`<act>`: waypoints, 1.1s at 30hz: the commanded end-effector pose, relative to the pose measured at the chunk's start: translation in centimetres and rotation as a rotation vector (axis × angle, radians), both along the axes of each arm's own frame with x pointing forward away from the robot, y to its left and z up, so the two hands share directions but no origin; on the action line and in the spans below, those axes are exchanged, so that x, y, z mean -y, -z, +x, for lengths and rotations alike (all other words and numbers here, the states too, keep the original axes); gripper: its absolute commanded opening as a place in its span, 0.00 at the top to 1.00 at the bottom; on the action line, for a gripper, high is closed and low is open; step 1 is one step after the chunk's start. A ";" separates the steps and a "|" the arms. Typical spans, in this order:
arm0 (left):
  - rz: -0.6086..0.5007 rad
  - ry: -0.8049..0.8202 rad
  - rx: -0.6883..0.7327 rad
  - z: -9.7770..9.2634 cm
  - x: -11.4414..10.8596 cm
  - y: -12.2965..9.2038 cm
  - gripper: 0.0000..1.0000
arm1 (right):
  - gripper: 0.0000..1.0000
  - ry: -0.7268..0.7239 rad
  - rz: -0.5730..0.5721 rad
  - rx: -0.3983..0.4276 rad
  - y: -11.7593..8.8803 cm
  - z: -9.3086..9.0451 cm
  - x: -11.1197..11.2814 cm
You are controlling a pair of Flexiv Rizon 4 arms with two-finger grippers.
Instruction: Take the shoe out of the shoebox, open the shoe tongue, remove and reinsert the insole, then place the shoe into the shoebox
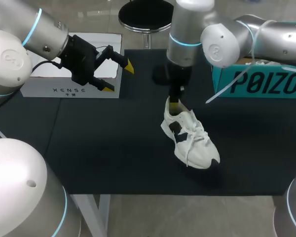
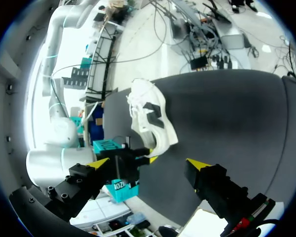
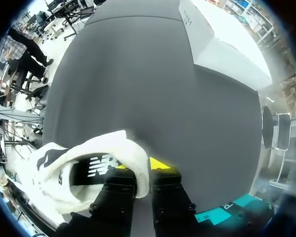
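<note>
Table: a black cloth-covered table (image 1: 113, 148) was found to carry all items.
Shoebox: a teal cardboard shoebox (image 1: 256, 84) was noted at the table's far right, well apart from the sneaker; its interior was not visible.
Second box: a white rectangular cardboard box (image 1: 74, 84) was recorded at the far left.
Shoe: a white lace-up sneaker with black side panels (image 1: 190, 138) was observed outside the shoebox, near the middle of the cloth, laces tied and toe pointing to the near edge.
Right gripper (image 3: 142, 170): it was seen clamped on the sneaker's heel collar, one finger inside and one outside.
Left gripper (image 1: 119, 77): it was found spread wide and holding nothing, above the white box's near edge.
Progress: removal from the shoebox was judged complete. Tongue opening, insole removal and reinsertion, and return to the shoebox were judged outstanding; the insole could be made out inside the sneaker.
</note>
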State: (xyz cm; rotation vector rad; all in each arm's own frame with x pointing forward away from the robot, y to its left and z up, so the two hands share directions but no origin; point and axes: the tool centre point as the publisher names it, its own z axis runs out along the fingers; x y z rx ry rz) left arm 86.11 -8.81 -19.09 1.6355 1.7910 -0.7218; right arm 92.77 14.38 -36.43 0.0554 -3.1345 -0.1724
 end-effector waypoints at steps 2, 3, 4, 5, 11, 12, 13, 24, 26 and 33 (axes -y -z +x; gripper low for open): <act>0.002 0.000 0.001 0.0 0.0 0.0 0.00 | 1.00 0.039 -0.045 0.036 -2.2 -0.7 0.0; 0.002 0.000 0.001 0.0 0.0 0.0 0.00 | 1.00 0.052 -0.059 0.037 -2.5 -0.7 0.0; 0.002 0.000 0.001 0.0 0.0 0.0 0.00 | 1.00 0.073 -0.080 0.043 -3.0 -0.7 0.1; 0.002 0.000 0.001 0.0 0.0 0.0 0.00 | 1.00 0.106 -0.093 0.047 -3.6 -0.7 0.2; 0.002 0.000 0.001 0.0 0.0 0.0 0.00 | 1.00 0.495 -0.147 0.024 -9.0 -0.2 2.8; 0.002 0.000 0.001 0.0 0.0 0.0 0.00 | 1.00 0.569 -0.147 0.020 -10.0 -0.2 3.3; 0.002 0.000 0.001 0.0 0.0 0.0 0.00 | 1.00 0.634 -0.129 0.019 -11.2 -0.2 3.8; 0.002 0.000 0.001 0.0 0.0 0.0 0.00 | 1.00 1.020 -0.202 0.126 -21.3 -1.3 8.7; 0.002 0.000 0.001 0.0 0.0 0.0 0.00 | 1.00 1.088 -0.214 0.129 -22.1 -1.5 10.1; 0.002 0.000 0.001 0.0 0.0 0.0 0.00 | 1.00 1.153 -0.250 0.155 -23.6 -2.2 13.4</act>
